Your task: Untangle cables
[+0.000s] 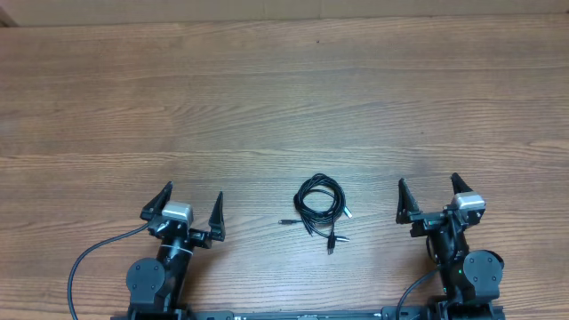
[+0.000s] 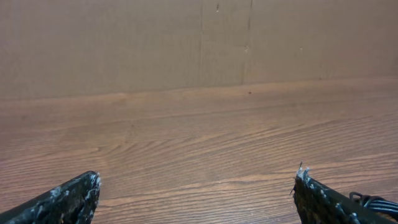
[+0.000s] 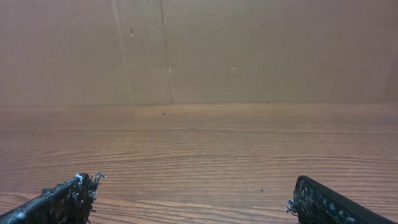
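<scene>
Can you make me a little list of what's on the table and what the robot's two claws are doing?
table: brown wood
cables: thin black cords bunched in one small tangled coil, plug ends poking out
where the cables are: on the table, between the two grippers
left gripper: open, holding nothing, not touching the cables
right gripper: open, holding nothing, not touching the cables
untangling: not begun yet

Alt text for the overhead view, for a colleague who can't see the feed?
A small tangled coil of thin black cables lies untouched on the wooden table. The left gripper and right gripper rest open on either side of it, holding nothing.
</scene>
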`<action>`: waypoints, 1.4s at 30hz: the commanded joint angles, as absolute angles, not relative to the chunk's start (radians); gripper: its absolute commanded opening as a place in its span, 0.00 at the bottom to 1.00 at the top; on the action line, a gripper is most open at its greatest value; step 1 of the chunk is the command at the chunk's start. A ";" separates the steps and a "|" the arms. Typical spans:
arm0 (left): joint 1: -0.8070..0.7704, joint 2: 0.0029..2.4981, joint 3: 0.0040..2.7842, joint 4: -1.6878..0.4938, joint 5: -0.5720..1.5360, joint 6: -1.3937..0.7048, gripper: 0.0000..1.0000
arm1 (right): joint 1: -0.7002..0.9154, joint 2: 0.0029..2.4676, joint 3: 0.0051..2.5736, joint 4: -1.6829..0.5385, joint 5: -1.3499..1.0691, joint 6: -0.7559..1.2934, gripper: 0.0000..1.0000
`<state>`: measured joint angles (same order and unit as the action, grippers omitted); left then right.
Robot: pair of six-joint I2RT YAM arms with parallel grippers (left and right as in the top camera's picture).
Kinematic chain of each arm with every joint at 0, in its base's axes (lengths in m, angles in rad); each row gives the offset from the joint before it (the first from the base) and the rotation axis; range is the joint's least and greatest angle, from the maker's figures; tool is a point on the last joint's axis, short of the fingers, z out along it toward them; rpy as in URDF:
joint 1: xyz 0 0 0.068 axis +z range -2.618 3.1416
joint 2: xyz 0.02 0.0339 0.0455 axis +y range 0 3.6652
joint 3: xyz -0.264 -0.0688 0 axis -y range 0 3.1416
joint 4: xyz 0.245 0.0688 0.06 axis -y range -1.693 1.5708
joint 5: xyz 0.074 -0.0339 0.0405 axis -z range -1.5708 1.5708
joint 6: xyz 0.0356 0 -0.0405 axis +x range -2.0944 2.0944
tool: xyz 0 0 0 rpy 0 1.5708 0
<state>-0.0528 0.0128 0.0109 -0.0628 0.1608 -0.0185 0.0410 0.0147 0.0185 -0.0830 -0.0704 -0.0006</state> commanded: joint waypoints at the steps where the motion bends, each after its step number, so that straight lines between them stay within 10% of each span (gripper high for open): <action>1: -0.059 0.005 0.005 -0.063 0.157 0.001 0.99 | 0.045 0.003 0.008 -0.079 -0.062 -0.005 1.00; 42: -0.059 0.005 0.028 0.005 0.157 -0.034 1.00 | 0.045 0.003 0.008 -0.079 -0.062 -0.005 1.00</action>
<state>-0.0528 0.0128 0.0093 -0.0025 0.1608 -0.0193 0.0410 0.0147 0.0185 -0.0826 -0.0704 -0.0006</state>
